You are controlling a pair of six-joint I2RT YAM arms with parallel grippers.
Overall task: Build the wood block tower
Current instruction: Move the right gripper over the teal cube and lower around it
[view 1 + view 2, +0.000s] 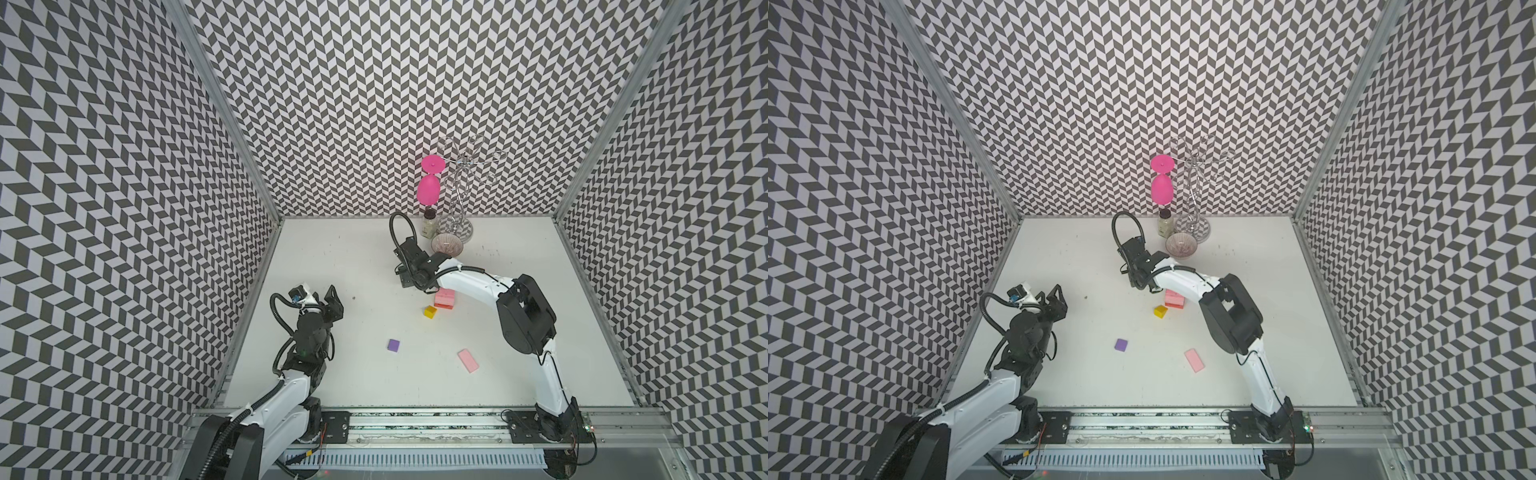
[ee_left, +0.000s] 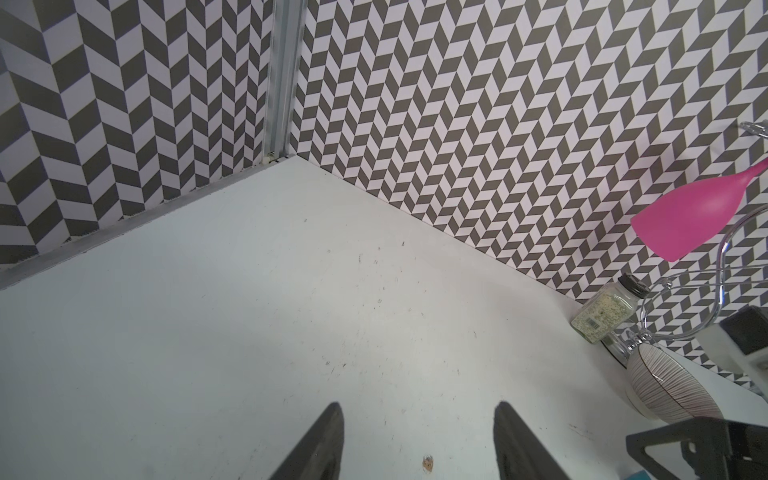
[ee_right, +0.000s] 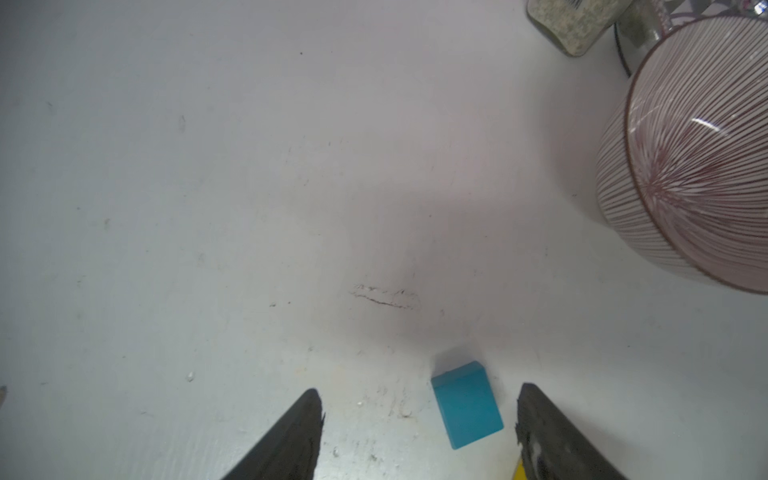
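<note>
We're looking across every view and we can read no word, number or brand anywhere, the small marks on the spice jar being too blurred to read.

Black-and-white chevron walls enclose the scuffed white desk on three sides; aluminium posts mark both far corners, a metal rail the near edge.

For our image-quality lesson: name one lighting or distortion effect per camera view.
In both top views: even light, and the patterned walls splay outward. Left wrist view: flat light, no hard shadow on the table. Right wrist view: a bright glint on the striped bowl, and a soft shadow on the table beyond the teal block.
</note>
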